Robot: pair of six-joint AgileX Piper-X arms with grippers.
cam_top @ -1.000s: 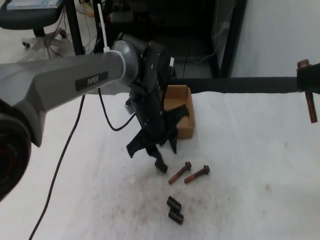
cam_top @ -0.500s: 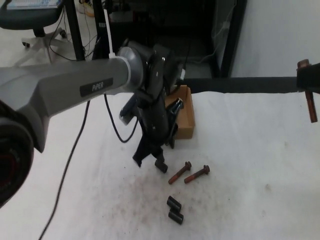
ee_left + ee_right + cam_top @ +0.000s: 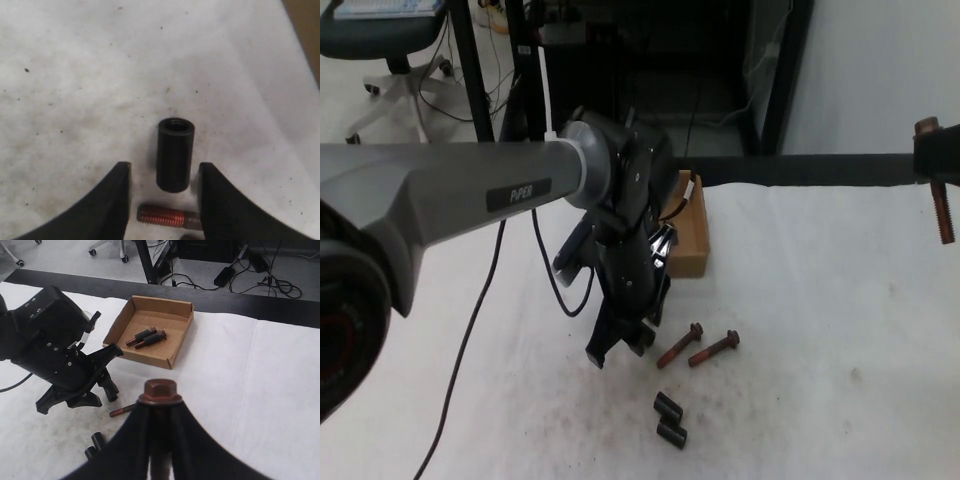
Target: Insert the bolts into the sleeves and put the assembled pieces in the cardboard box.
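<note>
My left gripper is open and low over the white cloth. A black sleeve lies between its fingers, untouched. The threaded end of a bolt lies just beside the sleeve. In the high view this gripper hangs beside two loose bolts, with two more sleeves nearer the camera. My right gripper is shut on a copper-coloured bolt, held high at the right edge. The cardboard box holds two assembled pieces.
A black cable trails across the cloth on the left. The black table edge runs behind the box. Open cloth stretches to the right of the loose bolts.
The left arm has turned a little and come down, bringing its open gripper around the sleeve. The right gripper has stayed still with its bolt.
</note>
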